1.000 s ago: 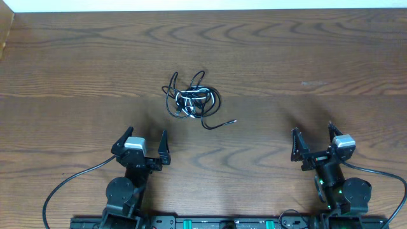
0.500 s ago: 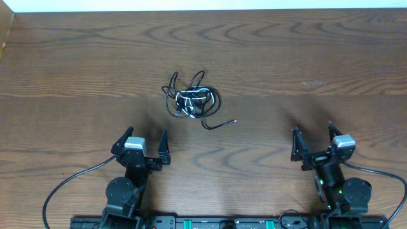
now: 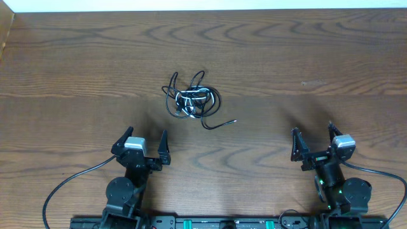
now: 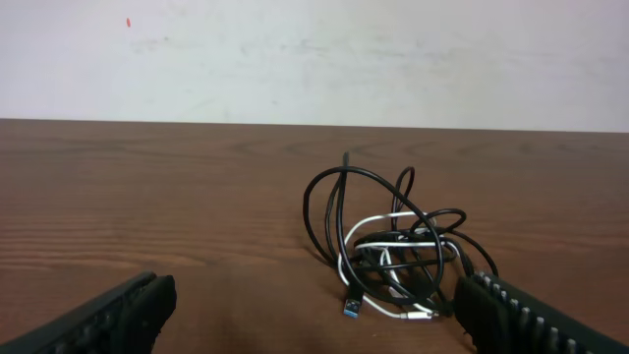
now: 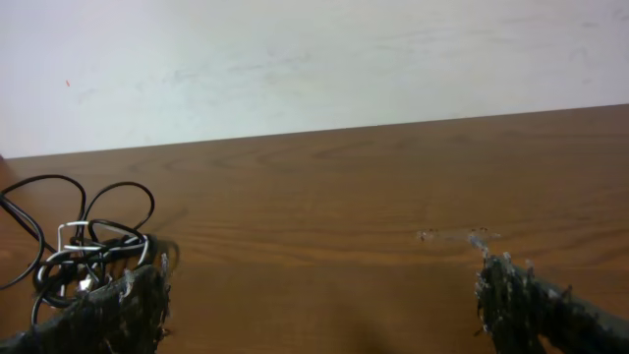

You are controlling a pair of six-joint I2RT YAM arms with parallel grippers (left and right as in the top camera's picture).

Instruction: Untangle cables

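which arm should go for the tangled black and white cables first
Left, probably. The tangled bundle of thin black and white cables lies just ahead of the open left gripper, between its fingers in its wrist view. The open right gripper sits farther off, with the bundle at its view's left edge.

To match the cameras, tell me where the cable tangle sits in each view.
Overhead: cables above centre, slightly left.
Left wrist: cables lower right of centre.
Right wrist: cables at the lower left edge.
Shared landmark: white wall beyond the far edge of the table.
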